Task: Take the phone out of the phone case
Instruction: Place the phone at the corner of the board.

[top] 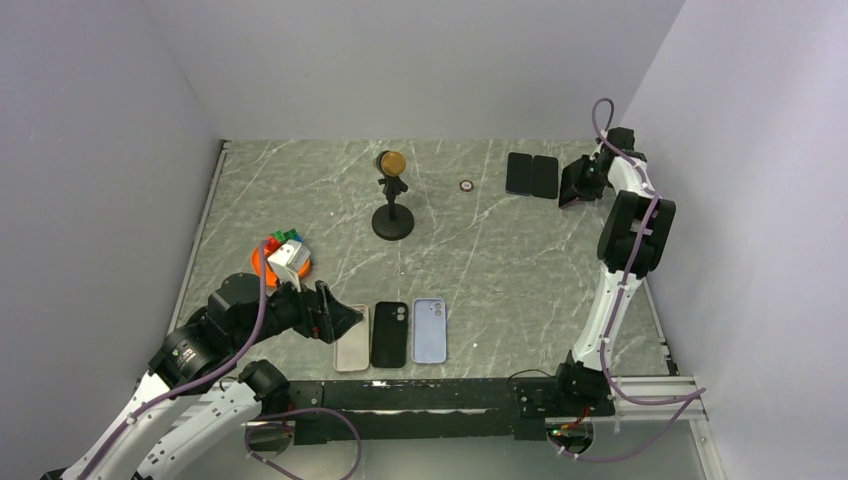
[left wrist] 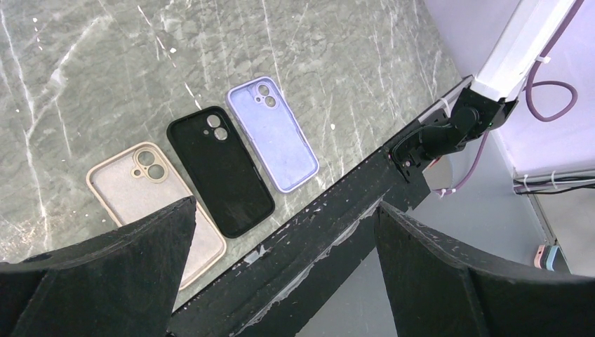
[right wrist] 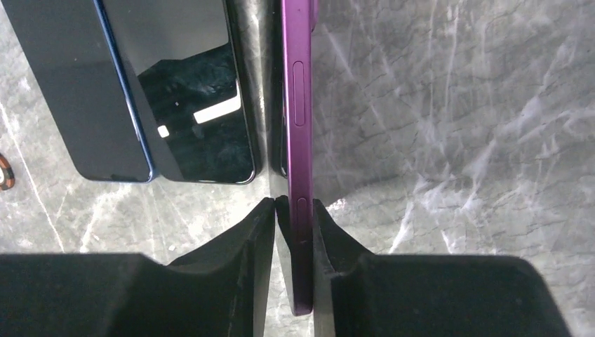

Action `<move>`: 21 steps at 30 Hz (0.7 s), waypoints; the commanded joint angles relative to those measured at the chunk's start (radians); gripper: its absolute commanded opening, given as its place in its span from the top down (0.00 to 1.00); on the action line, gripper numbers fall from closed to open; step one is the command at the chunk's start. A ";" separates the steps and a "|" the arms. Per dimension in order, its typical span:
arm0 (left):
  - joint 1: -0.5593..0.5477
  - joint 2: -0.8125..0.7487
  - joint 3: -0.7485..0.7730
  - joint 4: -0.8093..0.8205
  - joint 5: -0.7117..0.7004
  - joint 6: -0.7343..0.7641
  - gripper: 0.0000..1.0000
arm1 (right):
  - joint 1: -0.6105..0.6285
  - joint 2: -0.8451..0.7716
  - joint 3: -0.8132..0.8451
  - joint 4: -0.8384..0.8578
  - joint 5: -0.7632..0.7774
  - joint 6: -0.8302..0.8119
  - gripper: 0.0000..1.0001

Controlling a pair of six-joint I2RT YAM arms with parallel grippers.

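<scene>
Grey marble tabletop [top: 480, 260]. At its near edge three cases lie side by side, hollow and empty: beige case [top: 352, 338], black case [top: 389, 334], lavender case [top: 429, 331]. The left claw [left wrist: 284, 210] hangs spread wide above them. Far right, the right claw [right wrist: 293, 203] is letting go of a purple phone [right wrist: 298, 105] tilted on edge, beside two dark phones [top: 531, 175] lying flat.

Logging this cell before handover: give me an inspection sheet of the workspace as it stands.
Surface: grey marbled table, flat.
Job's things: beige case, black case and lavender case in a row, empty, at the near edge; purple phone tilted on edge, far right; dark phone pair flat beside it.
Clutter: small stand; orange dish holding coloured toy bricks; small ring.
End effectors: left end effector open, empty; right end effector opening, releasing purple phone.
Cables: purple cables along both arms.
Surroundings: white walls.
</scene>
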 commanded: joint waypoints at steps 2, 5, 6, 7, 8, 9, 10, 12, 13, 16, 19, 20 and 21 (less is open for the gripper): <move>0.001 0.004 0.021 0.039 0.006 0.009 0.01 | -0.012 0.031 -0.001 0.084 0.002 -0.049 0.69; 0.001 0.009 0.026 0.037 0.005 0.008 0.01 | -0.008 0.029 -0.015 0.126 0.011 -0.049 0.62; 0.001 0.010 0.027 0.035 0.004 0.007 0.01 | -0.005 0.032 -0.014 0.132 0.019 -0.053 0.60; 0.002 0.011 0.027 0.034 0.001 0.007 0.01 | -0.001 0.032 -0.012 0.138 0.027 -0.060 0.57; 0.001 0.010 0.026 0.035 -0.001 0.006 0.01 | 0.009 0.032 -0.014 0.150 0.030 -0.071 0.53; 0.001 0.011 0.025 0.036 -0.002 0.003 0.01 | 0.016 0.032 -0.012 0.156 0.038 -0.078 0.49; 0.001 0.010 0.024 0.037 -0.003 0.001 0.01 | 0.023 0.031 -0.009 0.157 0.048 -0.082 0.46; 0.002 0.013 0.024 0.041 -0.009 -0.005 0.01 | 0.035 0.028 -0.005 0.157 0.081 -0.084 0.33; 0.002 0.014 0.023 0.039 -0.016 -0.009 0.01 | 0.044 0.021 -0.009 0.155 0.118 -0.085 0.18; 0.001 0.017 0.024 0.031 -0.045 -0.022 0.01 | 0.078 -0.018 -0.025 0.140 0.288 -0.087 0.00; 0.002 0.009 0.027 0.014 -0.105 -0.038 0.01 | 0.099 -0.059 -0.013 0.050 0.460 -0.044 0.00; 0.001 0.006 0.028 0.007 -0.122 -0.044 0.01 | 0.105 -0.088 -0.036 0.038 0.506 -0.024 0.00; 0.001 0.001 0.029 0.004 -0.154 -0.045 0.00 | 0.114 -0.133 -0.074 0.042 0.545 -0.009 0.00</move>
